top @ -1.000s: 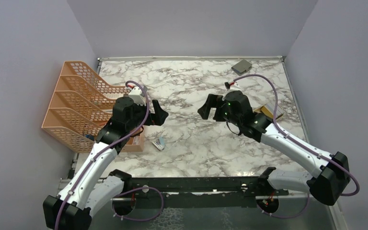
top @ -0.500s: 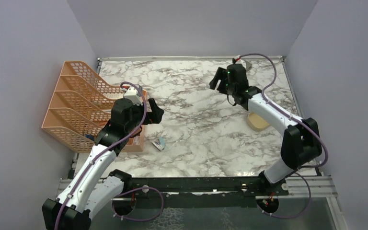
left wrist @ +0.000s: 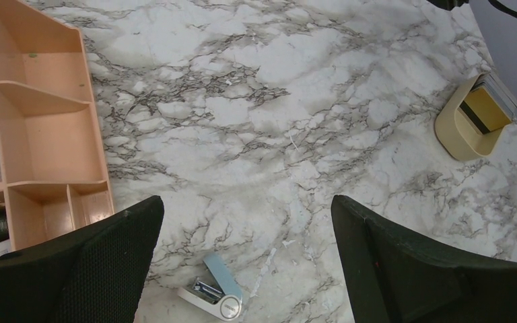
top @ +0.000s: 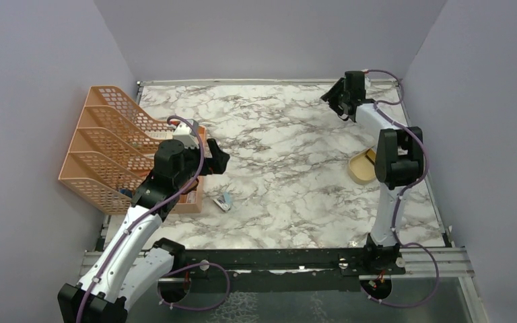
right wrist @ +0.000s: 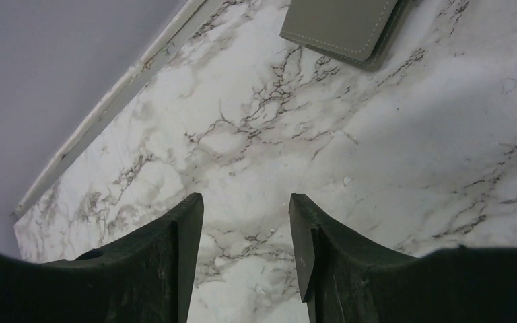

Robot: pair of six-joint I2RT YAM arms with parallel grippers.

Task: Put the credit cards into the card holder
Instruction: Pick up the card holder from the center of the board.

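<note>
The grey card holder [right wrist: 342, 27] lies shut on the marble at the far right corner, just ahead of my right gripper [right wrist: 246, 205], which is open and empty a little above the table. In the top view my right gripper [top: 340, 94] covers the holder. The credit cards [left wrist: 486, 109], tan-gold with a dark stripe, lie stacked in a shallow tan tray [left wrist: 458, 138] at the right side of the table; the tray also shows in the top view [top: 357, 176]. My left gripper [top: 215, 158] is open and empty above the table's left middle.
An orange mesh file rack [top: 108, 145] stands at the left edge, with a peach compartment box [left wrist: 40, 134] beside it. A small white and blue stapler [left wrist: 215, 297] lies on the marble below my left gripper. Grey walls close in the back and both sides.
My right arm has swung from the middle of the table out to the far right corner, over the card holder. My left gripper has barely moved.
</note>
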